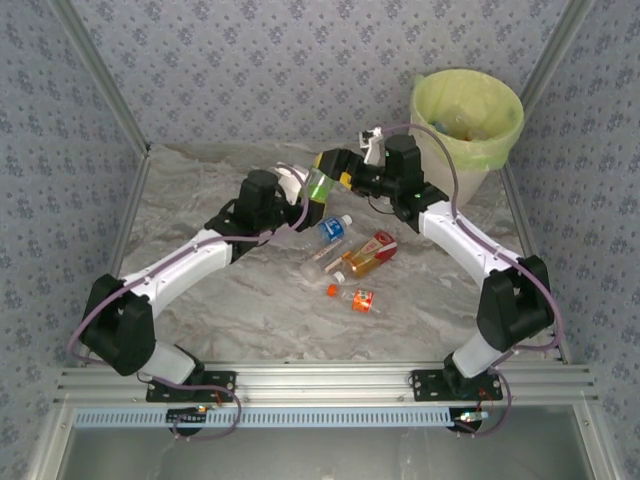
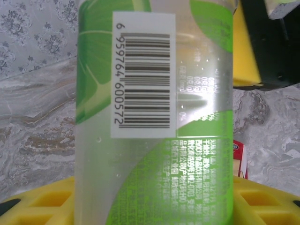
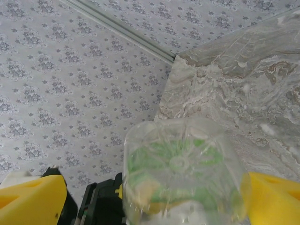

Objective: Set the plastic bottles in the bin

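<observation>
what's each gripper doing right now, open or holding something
left gripper: closed on the green-label bottle.
right gripper: open, with its fingers spread either side of that bottle's base.

The green-labelled bottle [image 2: 154,117], cropped top and bottom — its base blurred at the right wrist; bin [image 1: 490,152] contents too small to tell

Marbled table [image 1: 230,310], several plastic bottles [image 1: 368,256] lying mid-table
</observation>
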`<state>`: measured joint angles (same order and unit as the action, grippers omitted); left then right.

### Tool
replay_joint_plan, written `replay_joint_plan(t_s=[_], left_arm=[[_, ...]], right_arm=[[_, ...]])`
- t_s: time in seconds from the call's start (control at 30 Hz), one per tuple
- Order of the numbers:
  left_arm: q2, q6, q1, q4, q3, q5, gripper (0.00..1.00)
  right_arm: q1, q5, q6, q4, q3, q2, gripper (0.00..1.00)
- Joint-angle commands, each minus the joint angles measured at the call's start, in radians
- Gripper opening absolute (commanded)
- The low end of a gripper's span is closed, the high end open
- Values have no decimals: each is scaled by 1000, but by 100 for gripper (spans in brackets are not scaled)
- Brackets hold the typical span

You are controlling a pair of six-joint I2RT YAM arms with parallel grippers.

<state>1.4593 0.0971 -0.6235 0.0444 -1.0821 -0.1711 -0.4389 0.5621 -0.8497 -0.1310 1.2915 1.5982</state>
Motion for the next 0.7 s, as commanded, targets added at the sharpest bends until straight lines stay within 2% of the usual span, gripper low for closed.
replay_joint_plan(t_s=[0.0,0.1,0.23,0.33,0.4,0.47,0.6,0.67], left_arm=[[-44,-30,-15,40,8,12,46],[-41,-40,-26,37,8,29,46],[-34,-37,-28,29,0,32,47],[-29,-36,-29,12,-14,28,49],[-23,-33,-29,-5,-27,30,52],[-21,-20,-28,-22,-39,29,57],[-37,18,-27,-17,-32,20,83],[-54,33,-23,-11,-22,-17,90]], right_arm=[[-4,-16,-40,-2,32,45,92],[-9,-19,-52,-28,18,56,82],[-10,-13,-27,-39,3,51,62],[-8,-10,-4,-37,-9,35,52],[-2,-16,9,-28,-17,21,49],[8,-23,18,-21,-29,-1,48],[38,-56,59,14,-55,-58,47],[56,-72,86,45,-60,-84,47]])
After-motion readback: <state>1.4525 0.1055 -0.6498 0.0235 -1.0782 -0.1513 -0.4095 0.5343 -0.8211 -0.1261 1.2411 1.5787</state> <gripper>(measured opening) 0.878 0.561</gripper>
